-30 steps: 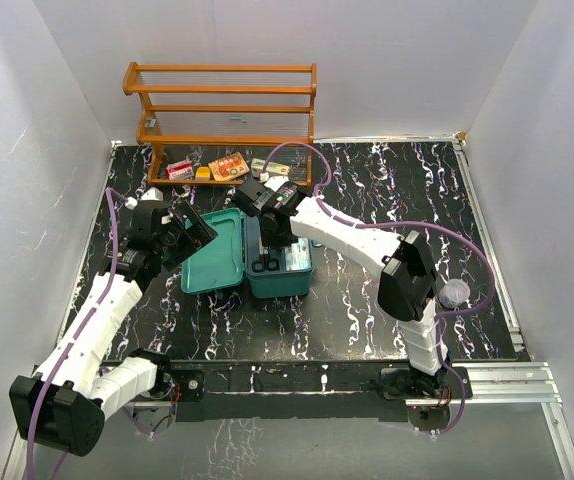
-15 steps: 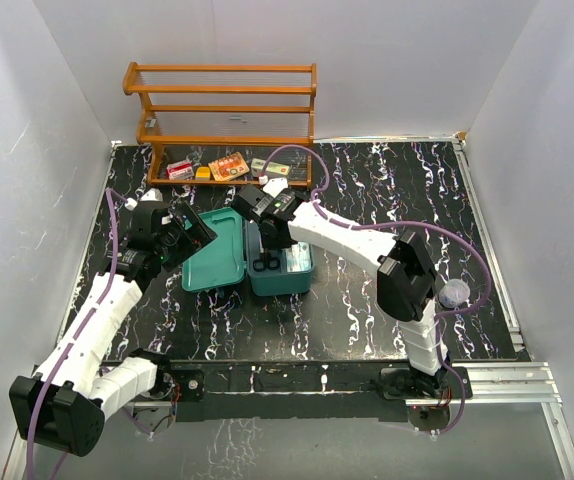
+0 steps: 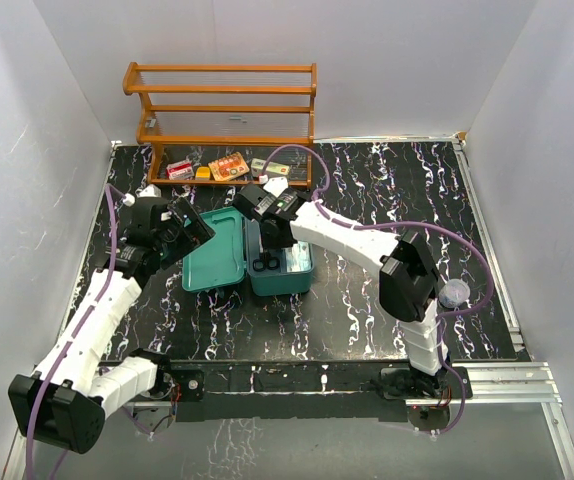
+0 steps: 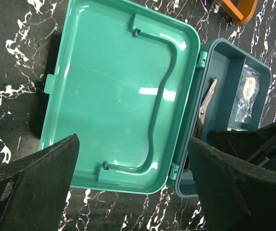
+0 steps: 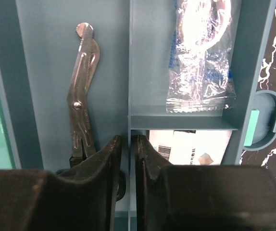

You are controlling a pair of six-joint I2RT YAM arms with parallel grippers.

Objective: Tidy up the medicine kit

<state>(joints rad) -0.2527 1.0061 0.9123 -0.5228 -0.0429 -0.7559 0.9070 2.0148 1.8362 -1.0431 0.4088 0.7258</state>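
The teal-green medicine kit (image 3: 215, 262) lies open, its lid (image 4: 114, 86) flat on the left and its base (image 3: 305, 270) on the right. A darker teal tray (image 5: 42, 72) sits in the base. It holds scissors (image 5: 82, 91), a clear packet (image 5: 200, 57) and a white box (image 5: 191, 147). My right gripper (image 5: 129, 144) is down in the tray, jaws just opening around its thin dividing wall (image 5: 130, 72); it also shows in the top view (image 3: 270, 238). My left gripper (image 4: 133, 192) hangs open and empty above the lid's left edge.
An orange wooden rack (image 3: 222, 105) stands at the back, with small medicine boxes (image 3: 229, 166) on its bottom shelf. A small clear cup (image 3: 454, 292) sits by the right arm. White walls close in on three sides.
My right gripper has hardly moved over the kit's base. My left gripper has hardly moved. The kit has stayed open.
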